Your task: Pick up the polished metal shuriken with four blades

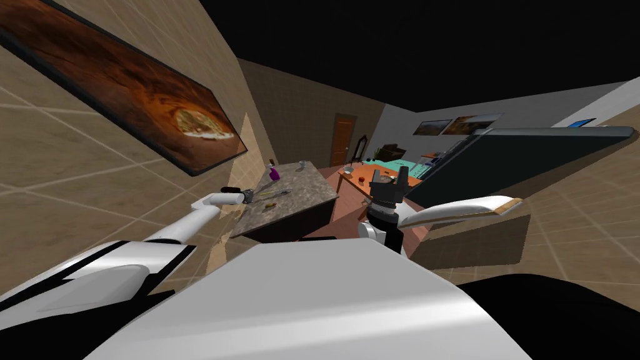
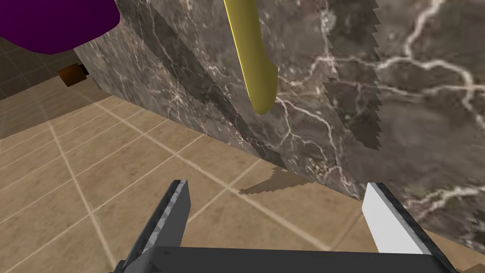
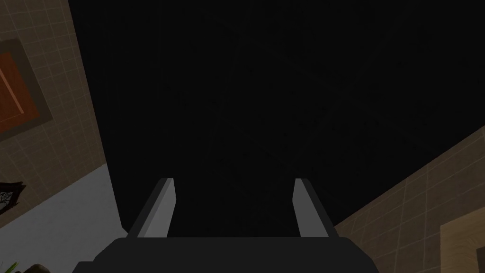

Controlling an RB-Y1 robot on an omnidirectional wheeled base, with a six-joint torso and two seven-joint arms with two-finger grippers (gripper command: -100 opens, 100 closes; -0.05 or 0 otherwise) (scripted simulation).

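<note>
Marble, dark brown with pale veins, tops a table in the head view, and the left arm reaches to its near edge with the left gripper above it. A purple object and a small white cup stand farther along. Small pale and yellowish bits lie just past the fingertips. Which of them is the polished metal shuriken I cannot tell. The right gripper is raised beside the torso.

In the left wrist view the left gripper is spread wide and holds nothing, over the table's edge and tan wall tiles. A curved yellow object lies on the marble beyond it.

In the right wrist view the right gripper has its fingers parted with nothing between them.
</note>
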